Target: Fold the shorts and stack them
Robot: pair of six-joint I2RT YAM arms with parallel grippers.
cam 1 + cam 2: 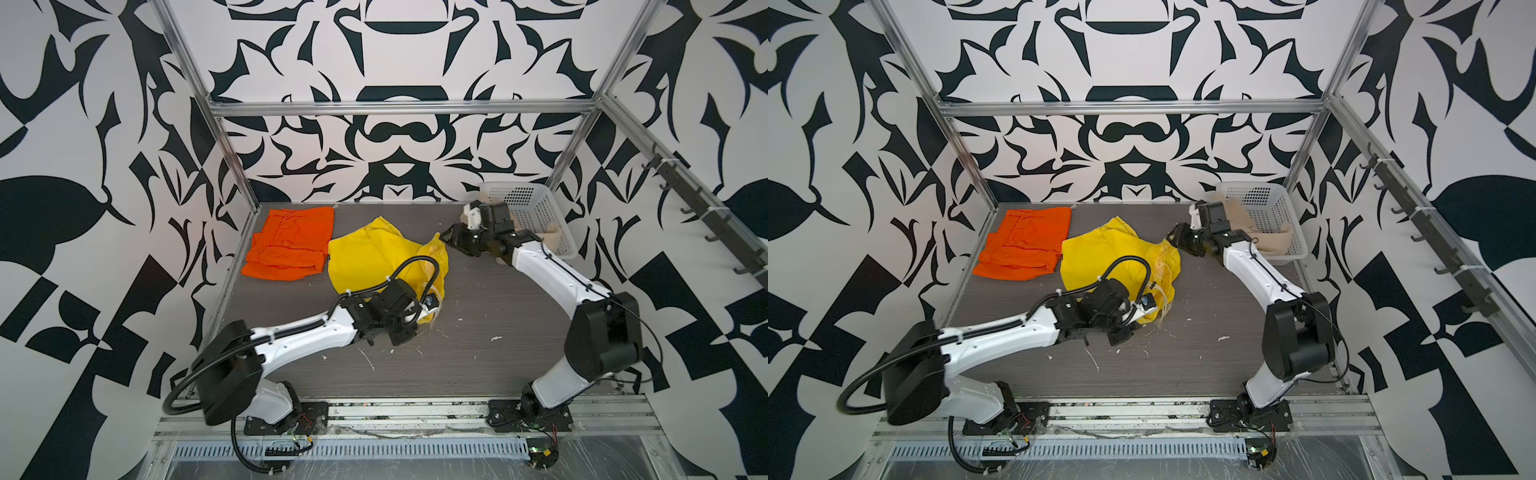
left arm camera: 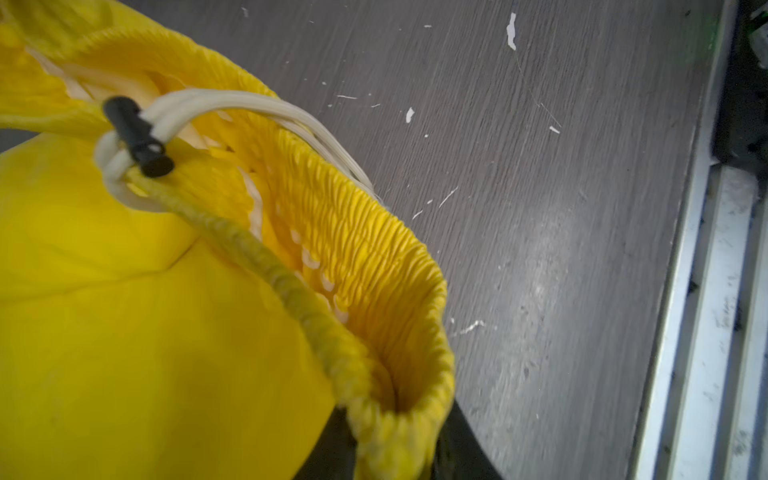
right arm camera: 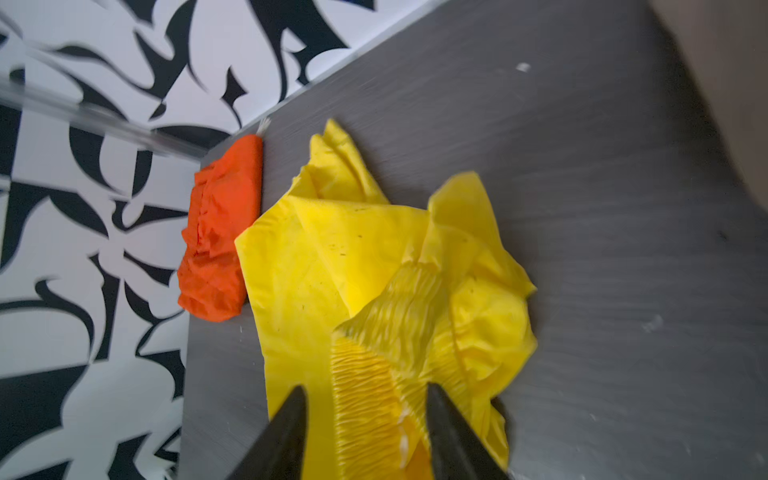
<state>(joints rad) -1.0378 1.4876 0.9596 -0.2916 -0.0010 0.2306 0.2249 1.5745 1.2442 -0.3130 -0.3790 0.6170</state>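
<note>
While both arms reach toward it, a pair of bright yellow shorts of thin, soft cloth lies crumpled at the middle of the grey wood-grain tabletop. In both top views the leg ends point toward the back and left, and the waist faces right, so the waist edge runs from far to near.

The elastic waistband is tightly gathered into fine ribs. A cream drawstring cord loops out of it through a small black cylindrical stopper.

The left gripper is closed on the near end of the waistband. Its dark fingers pinch the ribbed band, and that end stands up from the table.

The right gripper sits just beside the far end of the waistband. Its pointed dark fingers are spread apart and grip nothing. I cannot tell whether they touch the cloth.

Bright orange shorts lie folded flat in the far left corner, just beside the yellow pair. In the far right corner stands a white perforated plastic basket with beige shorts inside.
</note>
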